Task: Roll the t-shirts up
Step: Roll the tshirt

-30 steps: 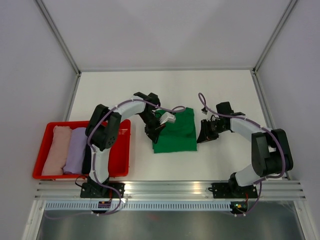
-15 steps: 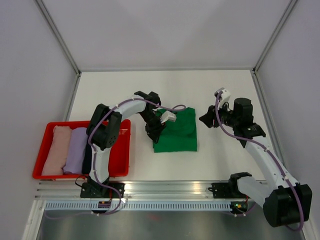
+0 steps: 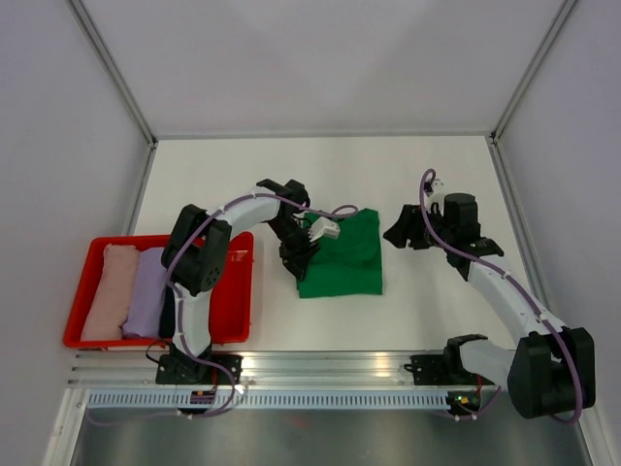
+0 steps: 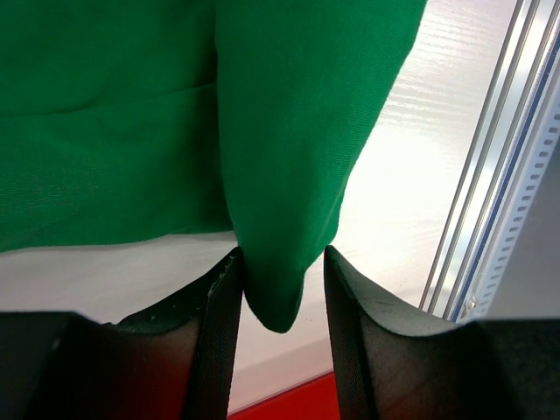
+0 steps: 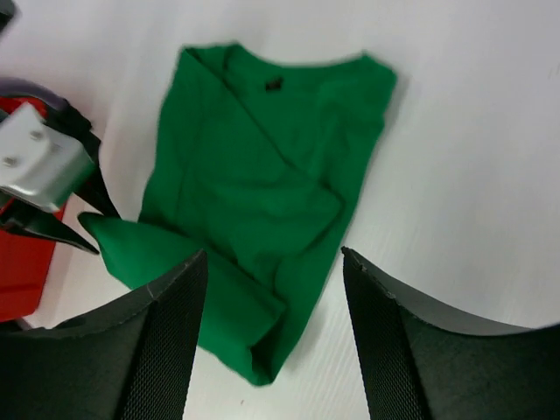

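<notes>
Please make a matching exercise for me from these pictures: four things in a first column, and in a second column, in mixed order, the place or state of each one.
Things:
1. green t-shirt
2. pale pink t-shirt
3. left hand
4. right hand

Places or states:
a. open, nothing between its fingers
b. rolled, leftmost in the red tray
c. lying partly folded on the table
d. a corner of green cloth between its fingers

Pairs: 1-c, 2-b, 3-d, 4-a
</notes>
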